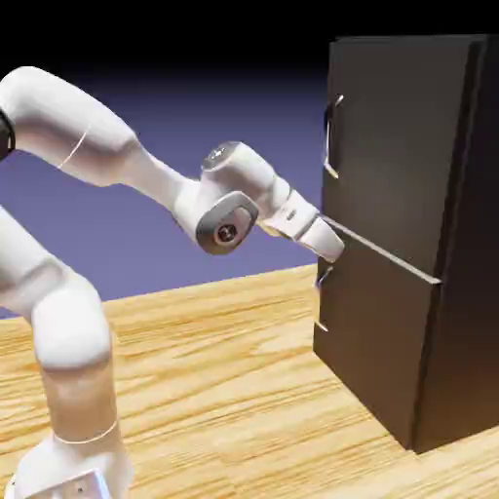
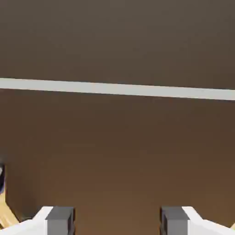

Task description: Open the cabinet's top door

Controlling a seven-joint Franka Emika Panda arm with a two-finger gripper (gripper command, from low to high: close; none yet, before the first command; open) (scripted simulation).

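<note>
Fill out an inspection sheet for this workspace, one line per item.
Surface: pale wood-grain table, bare where it shows
Job's things: tall dark charcoal boxy cabinet with a larger upper door panel and a lower door panel, a thin light strip between them; curved silver bar handle on the upper door, smaller silver handle on the lower; top door looks shut
Clutter: nothing seen
Gripper: two grey finger tips wide apart before the cabinet front, nothing between them
Cables: nothing seen
Surroundings: plain blue-violet backdrop, darkening to black at the top
</note>
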